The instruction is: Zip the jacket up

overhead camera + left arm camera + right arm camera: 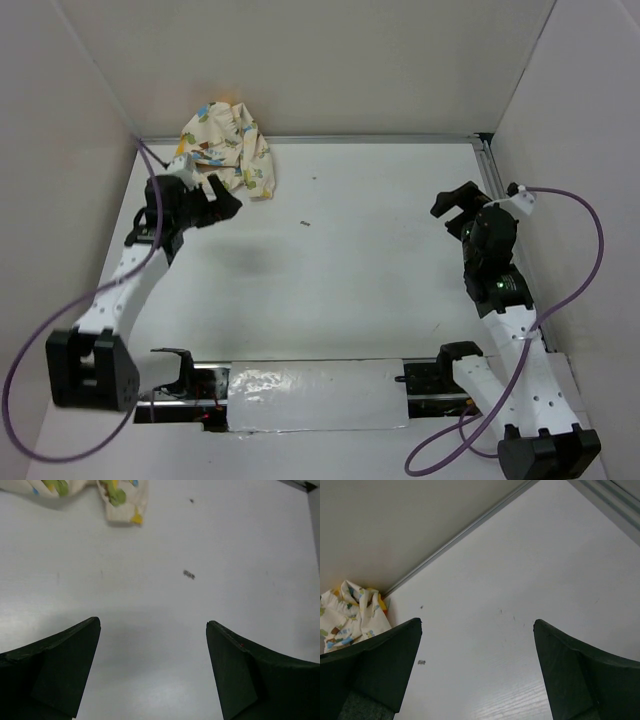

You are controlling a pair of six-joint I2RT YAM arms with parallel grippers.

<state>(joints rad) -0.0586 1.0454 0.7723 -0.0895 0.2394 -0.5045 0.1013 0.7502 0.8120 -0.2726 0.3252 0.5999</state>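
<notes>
The jacket (229,148) lies crumpled in the far left corner of the table, cream with small coloured prints and a bit of orange at the top. Its lower edge shows in the left wrist view (120,500) and it sits at the far left of the right wrist view (350,617). My left gripper (222,200) is open and empty, just in front of the jacket and not touching it. My right gripper (452,207) is open and empty at the right side of the table, far from the jacket.
White walls close the table (340,270) on the left, back and right, with a metal rail (400,137) along the back edge. A small dark speck (305,224) lies mid-table. A foil-covered strip (315,395) runs between the arm bases.
</notes>
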